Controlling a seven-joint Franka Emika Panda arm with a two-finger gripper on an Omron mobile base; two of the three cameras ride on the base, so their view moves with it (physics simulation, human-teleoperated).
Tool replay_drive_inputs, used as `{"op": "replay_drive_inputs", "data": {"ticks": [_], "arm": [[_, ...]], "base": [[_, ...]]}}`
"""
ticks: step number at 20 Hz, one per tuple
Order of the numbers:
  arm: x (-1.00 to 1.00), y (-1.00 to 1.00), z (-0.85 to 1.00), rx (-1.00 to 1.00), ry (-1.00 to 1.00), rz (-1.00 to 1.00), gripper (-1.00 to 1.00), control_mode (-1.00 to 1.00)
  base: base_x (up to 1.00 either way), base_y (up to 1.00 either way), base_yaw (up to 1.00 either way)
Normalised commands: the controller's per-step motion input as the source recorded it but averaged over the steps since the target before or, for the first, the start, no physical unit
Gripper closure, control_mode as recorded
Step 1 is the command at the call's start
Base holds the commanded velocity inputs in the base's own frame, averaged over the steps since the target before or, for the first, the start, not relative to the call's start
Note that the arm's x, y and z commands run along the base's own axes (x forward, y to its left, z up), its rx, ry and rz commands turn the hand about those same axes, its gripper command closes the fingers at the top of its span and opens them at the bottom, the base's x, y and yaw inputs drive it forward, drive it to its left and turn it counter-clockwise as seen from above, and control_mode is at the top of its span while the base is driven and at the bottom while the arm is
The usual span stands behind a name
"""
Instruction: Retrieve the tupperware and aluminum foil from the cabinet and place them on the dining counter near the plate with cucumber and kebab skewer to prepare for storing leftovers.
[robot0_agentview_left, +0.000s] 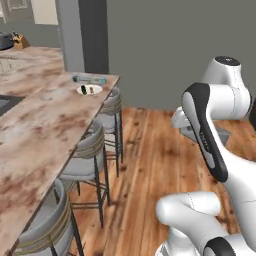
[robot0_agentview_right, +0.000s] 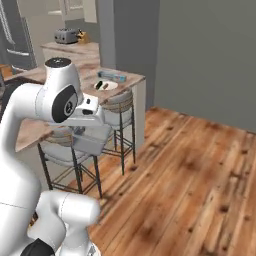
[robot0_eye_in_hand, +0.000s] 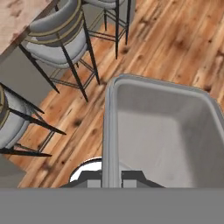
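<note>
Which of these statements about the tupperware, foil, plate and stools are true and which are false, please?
1. The fingers are closed on the wall of the grey tupperware. True.
2. The aluminum foil is already lying on the dining counter. True.
3. The plate sits on the wooden floor. False: it is on the dining counter, right beside the foil.
4. The tupperware rests on the counter next to the plate. False: it is held in the air over the wooden floor, away from the counter.
5. Grey stools stand along the counter's edge. True.
</note>
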Motion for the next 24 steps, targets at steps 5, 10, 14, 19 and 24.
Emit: {"op": "replay_drive_inputs", "data": {"ticks": [5, 10, 14, 19, 24], "arm": [[0.0, 0.0, 0.0, 0.0, 0.0, 0.0, 1.0, 1.0], [0.0, 0.0, 0.0, 0.0, 0.0, 0.0, 1.0, 1.0], [0.0, 0.0, 0.0, 0.0, 0.0, 0.0, 1.0, 1.0], [0.0, 0.0, 0.0, 0.0, 0.0, 0.0, 1.0, 1.0], [0.0, 0.0, 0.0, 0.0, 0.0, 0.0, 1.0, 1.0]], "base": [[1.0, -0.48, 0.58], [1.0, -0.56, 0.58], [1.0, -0.63, 0.57], [1.0, -0.68, 0.55], [1.0, -0.63, 0.58]]}}
